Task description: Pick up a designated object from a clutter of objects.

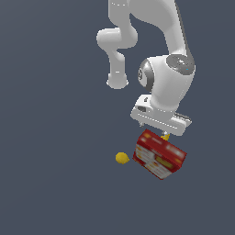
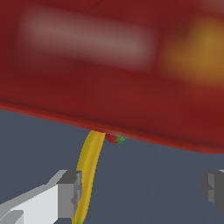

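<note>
A plain ground surface (image 1: 46, 183) fills the exterior view from edge to edge. It is a flat, matte, dark slate blue-grey, one even tone all over with no pattern, seam or marking to be seen. The colour is the same on the exterior view's left and right. In the wrist view the same surface (image 2: 148, 183) shows as a smooth band of blue-grey, a little lighter in tone, with only a soft change of shade across it. Whether it is a tabletop or a floor cannot be told
</note>
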### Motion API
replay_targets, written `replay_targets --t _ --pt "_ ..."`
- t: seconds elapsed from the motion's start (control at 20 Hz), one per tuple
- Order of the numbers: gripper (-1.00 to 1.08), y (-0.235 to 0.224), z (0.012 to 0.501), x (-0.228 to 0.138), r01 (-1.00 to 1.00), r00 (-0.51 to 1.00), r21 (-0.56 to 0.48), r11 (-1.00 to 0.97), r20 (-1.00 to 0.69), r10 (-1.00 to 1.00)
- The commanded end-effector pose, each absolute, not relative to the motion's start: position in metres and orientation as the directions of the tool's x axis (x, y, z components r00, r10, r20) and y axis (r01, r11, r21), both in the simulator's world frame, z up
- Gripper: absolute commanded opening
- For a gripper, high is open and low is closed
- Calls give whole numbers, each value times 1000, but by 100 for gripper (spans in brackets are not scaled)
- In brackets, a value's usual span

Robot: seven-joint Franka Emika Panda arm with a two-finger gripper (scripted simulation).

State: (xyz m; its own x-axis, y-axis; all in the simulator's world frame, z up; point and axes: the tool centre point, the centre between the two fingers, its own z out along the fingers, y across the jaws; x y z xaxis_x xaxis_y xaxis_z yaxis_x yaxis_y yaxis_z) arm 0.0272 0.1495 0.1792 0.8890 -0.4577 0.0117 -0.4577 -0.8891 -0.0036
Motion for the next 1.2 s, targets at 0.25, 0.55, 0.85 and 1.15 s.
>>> replay_targets --t 0.25,0.55,0.85,1.15 --pt "100 190 140 18 -550 835 -1 -835 8 -550" --pt "100 215 114 8 -606 795 -1 -795 4 -606" --pt "100 231 98 1 -640 768 0 -768 1 -640" --pt "100 238 91 -2 -653 757 0 -757 0 -653"
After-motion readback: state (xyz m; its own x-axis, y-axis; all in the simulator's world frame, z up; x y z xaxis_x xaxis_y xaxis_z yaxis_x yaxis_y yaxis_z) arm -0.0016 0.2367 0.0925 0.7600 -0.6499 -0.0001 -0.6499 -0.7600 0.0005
